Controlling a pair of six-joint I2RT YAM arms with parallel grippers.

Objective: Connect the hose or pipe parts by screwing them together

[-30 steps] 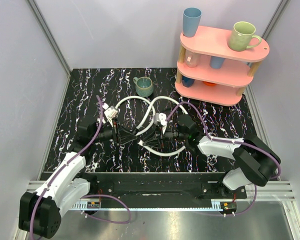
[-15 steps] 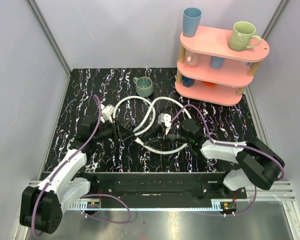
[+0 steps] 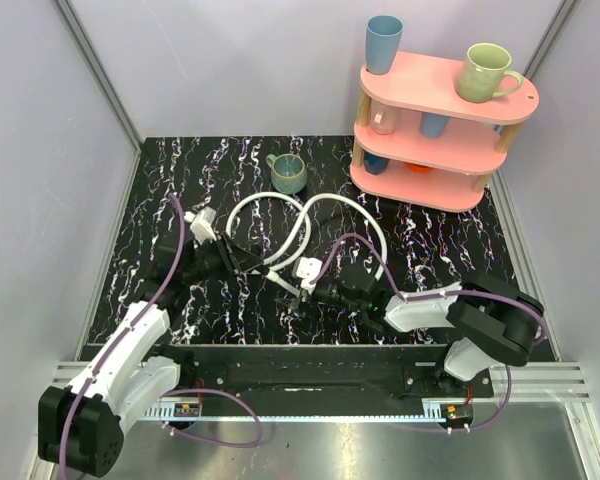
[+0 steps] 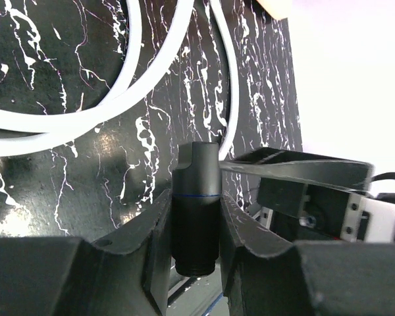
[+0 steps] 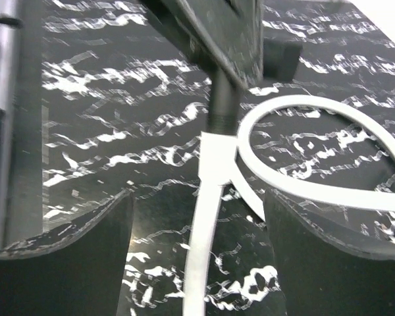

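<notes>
Two white hoses lie in overlapping loops mid-table, one [image 3: 248,206] on the left and one [image 3: 376,228] on the right. My left gripper [image 3: 252,265] is shut on a black cylindrical end fitting [image 4: 196,204], which stands upright between its fingers. My right gripper [image 3: 298,290] is open just right of it. In the right wrist view a straight run of white hose [image 5: 207,224] passes between the open jaws without touching them and leads up to the black fitting [image 5: 224,105]. A hose loop [image 5: 303,191] curves off to the right.
A green mug [image 3: 288,173] stands behind the hoses. At the back right is a pink tiered shelf [image 3: 480,190] with a blue cup [image 3: 383,44], a green mug [image 3: 486,72] and more cups. Purple cables run along both arms.
My right gripper has opened wide and slid left and nearer, up to the left gripper. The left gripper has kept its grip on the fitting and shifted slightly left.
</notes>
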